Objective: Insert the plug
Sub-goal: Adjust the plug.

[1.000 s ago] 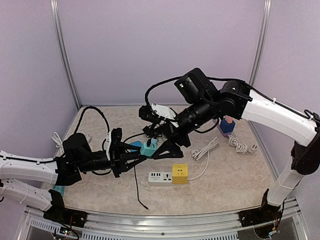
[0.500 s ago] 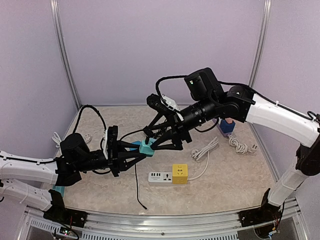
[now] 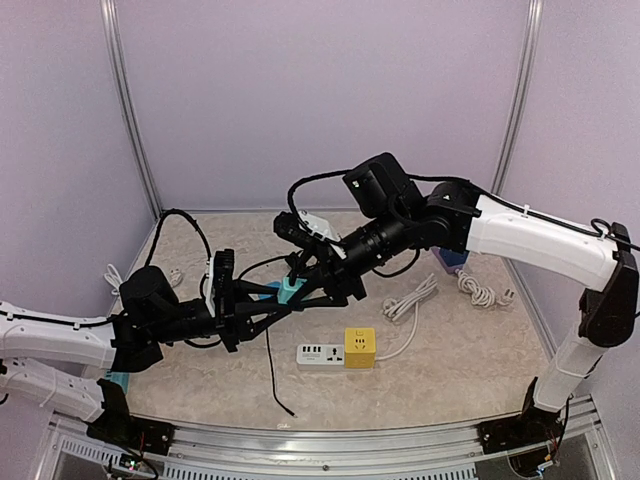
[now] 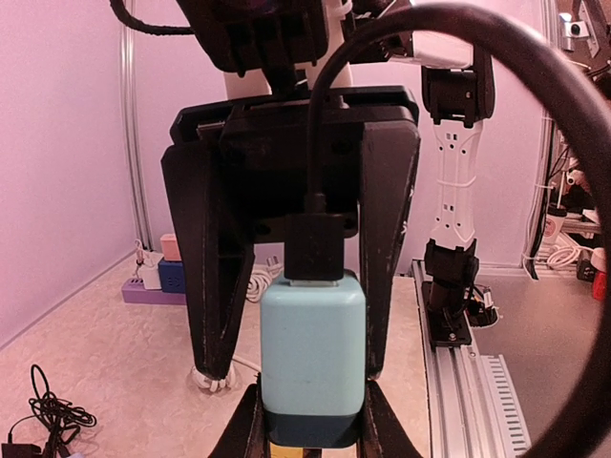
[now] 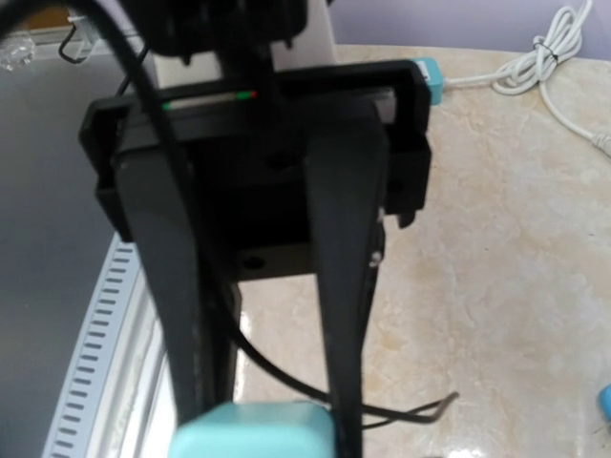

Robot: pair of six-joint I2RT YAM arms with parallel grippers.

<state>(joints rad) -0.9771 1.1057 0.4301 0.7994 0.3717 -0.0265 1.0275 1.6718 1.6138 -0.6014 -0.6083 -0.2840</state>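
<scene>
The power strip [image 3: 335, 353] lies nearest. Just beyond it, leftward, the left gripper [image 4: 313, 431] is clamped tight on a teal charger [image 4: 313, 353], with a black plug [image 4: 315, 246] at its far end. The right gripper [image 5: 263, 425] straddles that end with its fingers apart; I cannot tell whether they touch it.

Pale teal charger block [image 4: 313, 353] with a darker band at its foot, black plug [image 4: 315, 246], black cable [image 3: 272, 370] — all over a beige, marble-veined desk [image 3: 470, 360]. Yellow cube socket [image 3: 360, 347], white power strip [image 3: 314, 354], white cords [image 3: 480, 290]; lilac walls [image 3: 320, 100] — right arm [image 3: 540, 240] white, its jaws black.
</scene>
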